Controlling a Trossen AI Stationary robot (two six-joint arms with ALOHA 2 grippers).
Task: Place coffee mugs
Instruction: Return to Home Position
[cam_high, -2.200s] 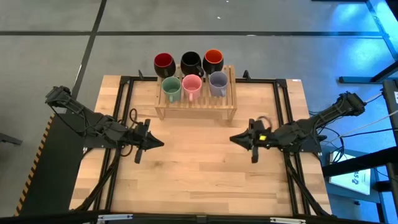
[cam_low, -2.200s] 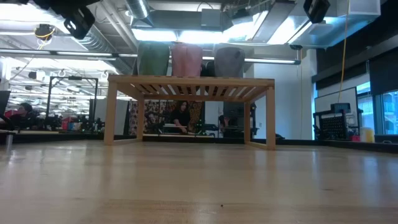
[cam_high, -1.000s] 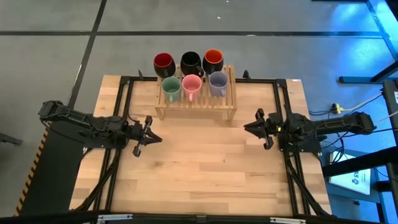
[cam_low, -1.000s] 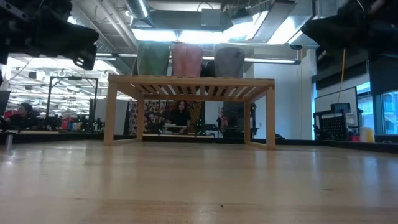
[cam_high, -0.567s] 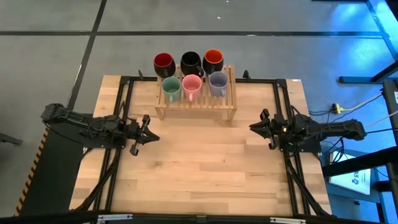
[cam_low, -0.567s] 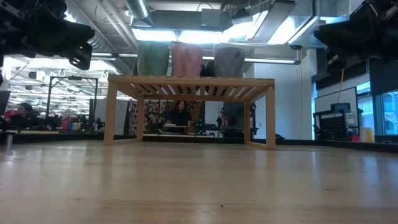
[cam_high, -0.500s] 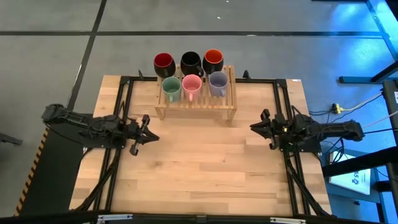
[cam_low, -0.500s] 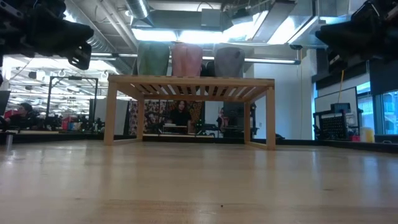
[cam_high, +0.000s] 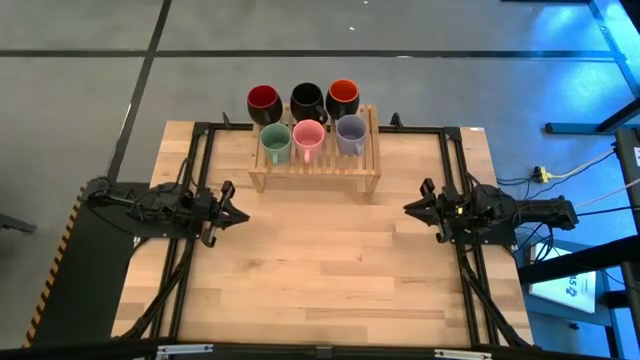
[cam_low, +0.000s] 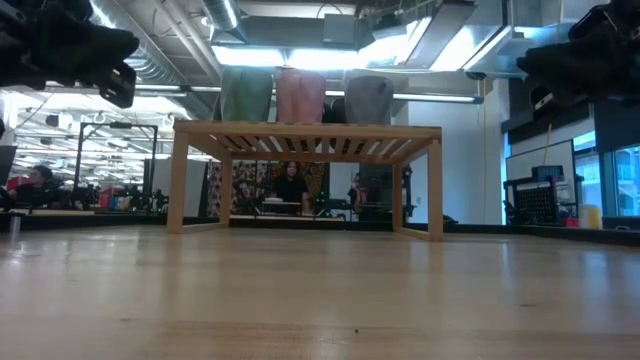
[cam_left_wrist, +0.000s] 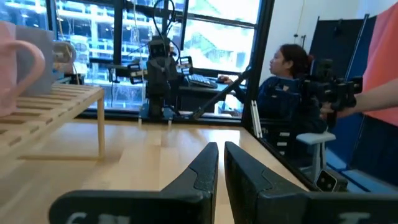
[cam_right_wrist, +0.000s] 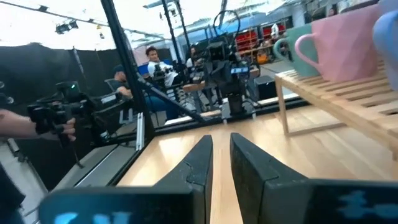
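Both arms have drawn back toward their own sides of the table (cam_high: 320, 270) since the earlier high view, when the two grippers were somewhat closer together, though still well apart. Now the left gripper (cam_high: 238, 212) hangs near the left edge and the right gripper (cam_high: 408, 208) near the right edge, well apart. Each wrist view shows its own fingers drawn close, only a sliver between them, holding nothing.

Beyond them, between the arms at the table's far side, stands the wooden rack (cam_high: 315, 175), its long axis running across from one arm to the other. All six mugs sit on top:

- **Front row:** pale green mug (cam_high: 275, 142), pink mug (cam_high: 308, 135), lavender mug (cam_high: 350, 131).
- **Back row:** dark red mug (cam_high: 263, 100), black mug (cam_high: 307, 99), orange mug (cam_high: 343, 95).

The left gripper is nearer the green end, the right nearer the lavender. Placing looks finished; the retreat away from the rack looks done too.
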